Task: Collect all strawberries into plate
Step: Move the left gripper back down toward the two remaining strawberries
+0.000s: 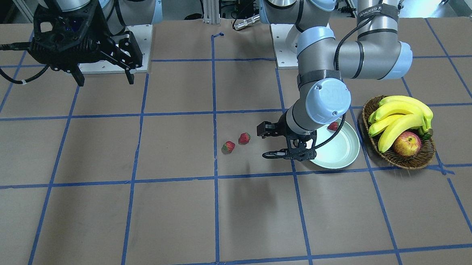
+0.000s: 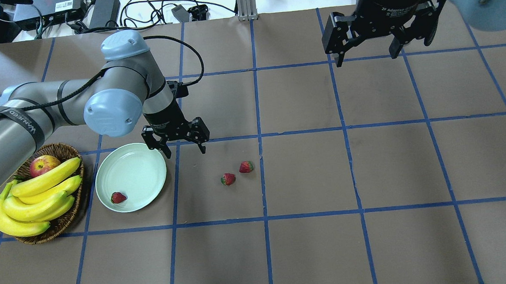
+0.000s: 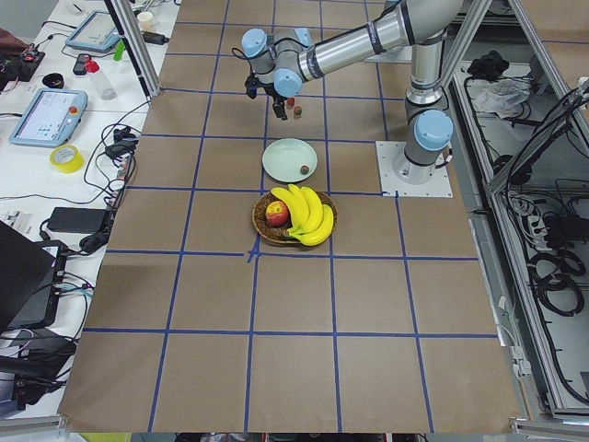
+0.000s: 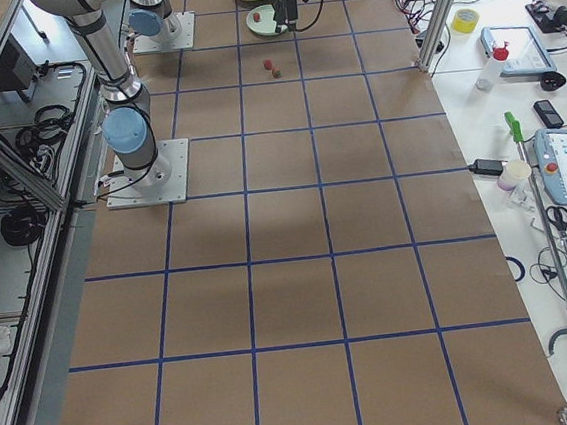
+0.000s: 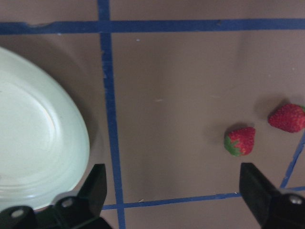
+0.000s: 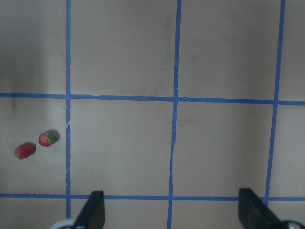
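Observation:
The pale mint-green plate [image 2: 137,169] lies left of centre with one strawberry [image 2: 118,197] in it near its front rim. Two more strawberries [image 2: 228,179] [image 2: 246,167] lie side by side on the table to the plate's right. My left gripper [image 2: 184,147] is open and empty, hovering just past the plate's far right rim, apart from the berries. The left wrist view shows the plate [image 5: 38,152] at left and both loose berries [image 5: 240,141] [image 5: 287,118] at right. My right gripper [image 2: 366,58] is open and empty, high at the far right.
A brown wicker basket [image 2: 60,147] with bananas [image 2: 35,196] and a red-yellow apple [image 2: 44,164] stands just left of the plate. Blue tape lines grid the brown table. Cables and boxes lie beyond the far edge.

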Controlling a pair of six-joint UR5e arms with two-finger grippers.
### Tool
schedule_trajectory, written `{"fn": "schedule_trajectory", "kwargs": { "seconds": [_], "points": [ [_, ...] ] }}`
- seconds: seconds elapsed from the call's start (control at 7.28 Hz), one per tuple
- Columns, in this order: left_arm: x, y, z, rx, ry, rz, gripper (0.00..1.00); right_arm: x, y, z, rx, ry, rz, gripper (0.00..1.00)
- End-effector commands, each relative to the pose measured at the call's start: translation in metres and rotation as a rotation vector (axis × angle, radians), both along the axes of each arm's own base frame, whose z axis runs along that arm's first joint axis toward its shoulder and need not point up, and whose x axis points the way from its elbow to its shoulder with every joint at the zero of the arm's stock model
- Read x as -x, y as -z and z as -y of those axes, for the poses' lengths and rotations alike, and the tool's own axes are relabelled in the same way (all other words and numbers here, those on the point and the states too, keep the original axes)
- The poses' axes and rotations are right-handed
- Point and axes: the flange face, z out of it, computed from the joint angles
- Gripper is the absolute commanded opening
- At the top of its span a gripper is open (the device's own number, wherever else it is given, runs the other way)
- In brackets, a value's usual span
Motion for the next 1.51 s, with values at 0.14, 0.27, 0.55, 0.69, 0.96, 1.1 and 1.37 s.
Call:
{"fn": "schedule_trajectory", "kwargs": {
  "seconds": [0.14,0.27,0.55,0.69,0.96,1.1,1.37],
  "points": [
    [0.057,0.015,-0.018,0.029,0.097,-0.027,1.00,0.000,-0.001,0.000,0.001,0.001,0.002,1.00],
    [0.062,0.037,-0.023,0.072,0.112,-0.043,1.00,0.000,0.000,0.000,0.000,-0.001,0.001,1.00],
    [0.079,0.055,-0.035,0.108,0.140,-0.056,1.00,0.000,0.000,0.000,0.000,-0.002,0.001,1.00],
    [0.079,0.061,-0.039,0.099,0.158,-0.044,1.00,0.000,-0.001,0.000,0.001,-0.002,0.002,1.00],
    [0.080,0.067,-0.046,0.083,0.163,-0.040,1.00,0.000,-0.001,0.000,0.001,-0.002,0.002,1.00],
    [0.077,0.079,-0.055,0.053,0.161,-0.034,1.00,0.000,0.000,0.000,0.000,-0.002,0.001,1.00],
    [0.077,0.079,-0.055,0.054,0.160,-0.033,1.00,0.000,-0.001,0.000,0.003,-0.002,0.002,1.00]
  ]
}}
